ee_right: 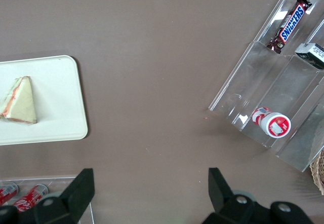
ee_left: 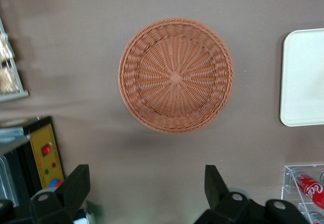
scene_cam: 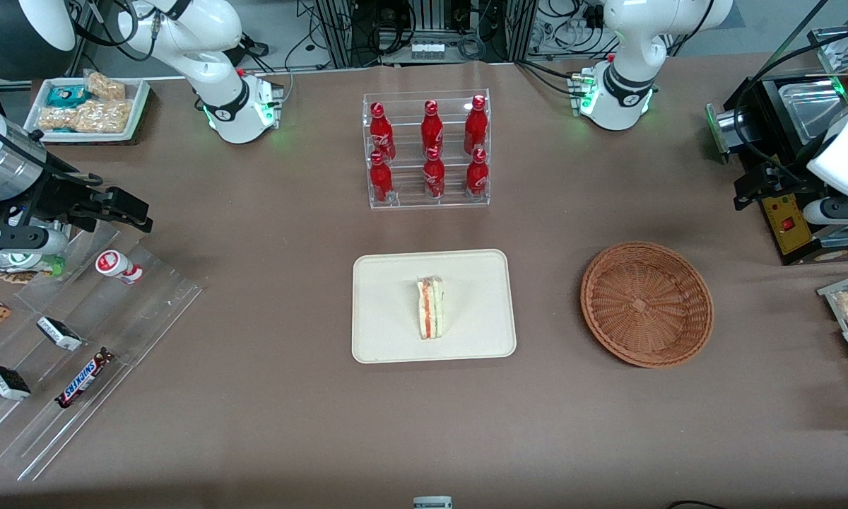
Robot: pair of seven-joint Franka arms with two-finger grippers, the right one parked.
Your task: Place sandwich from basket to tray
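The sandwich (scene_cam: 430, 307) stands on the cream tray (scene_cam: 389, 332), bread wedge upright with its red and green filling edge showing; it also shows in the right wrist view (ee_right: 19, 101) on the tray (ee_right: 61, 117). The round wicker basket (scene_cam: 646, 304) is empty, beside the tray toward the working arm's end. My left gripper (scene_cam: 749, 189) is raised near the black machine, farther from the front camera than the basket. In the left wrist view the gripper (ee_left: 147, 183) is open and empty, its fingers (ee_left: 78, 183) wide apart, looking down on the basket (ee_left: 175, 75) and a tray corner (ee_left: 304, 77).
A clear rack of red cola bottles (scene_cam: 427, 150) stands farther back than the tray. A black machine with a yellow panel (scene_cam: 784, 219) sits by my gripper. A clear stepped rack with snacks (scene_cam: 78, 346) lies toward the parked arm's end. Snack trays (scene_cam: 88, 106) sit at the table corners.
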